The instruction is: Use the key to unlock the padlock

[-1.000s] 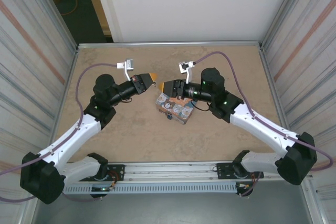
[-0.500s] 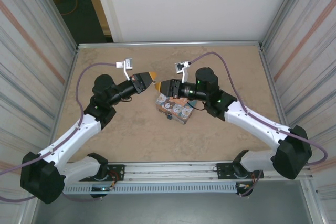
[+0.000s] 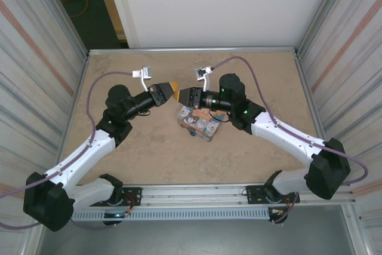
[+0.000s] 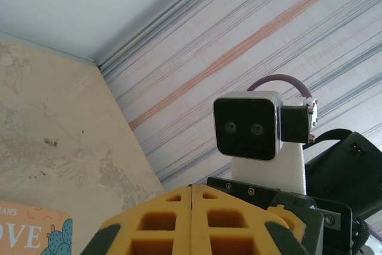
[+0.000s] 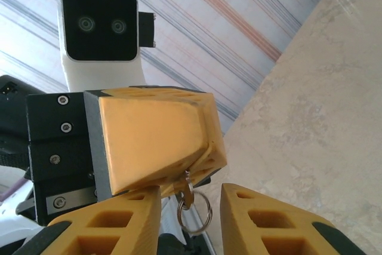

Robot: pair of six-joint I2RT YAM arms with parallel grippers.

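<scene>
My left gripper is held above the table, shut on a small silvery key. The key sticks out of its orange fingertips, and a key ring hangs from it. My right gripper faces it tip to tip. Its jaws are open on either side of the key and ring, touching neither. In the left wrist view, the left gripper's fingers are pressed together. A tiny dark padlock sits at the near edge of the orange "LOVE" box, too small to make out.
The orange box lies mid-table under the right arm's wrist. Pale striped walls close in the left and right sides, with a white panel at the back. Sandy tabletop lies around the box.
My right gripper has moved left until it meets the left gripper's tip, and its jaws have narrowed around the key. The left arm has stayed still.
</scene>
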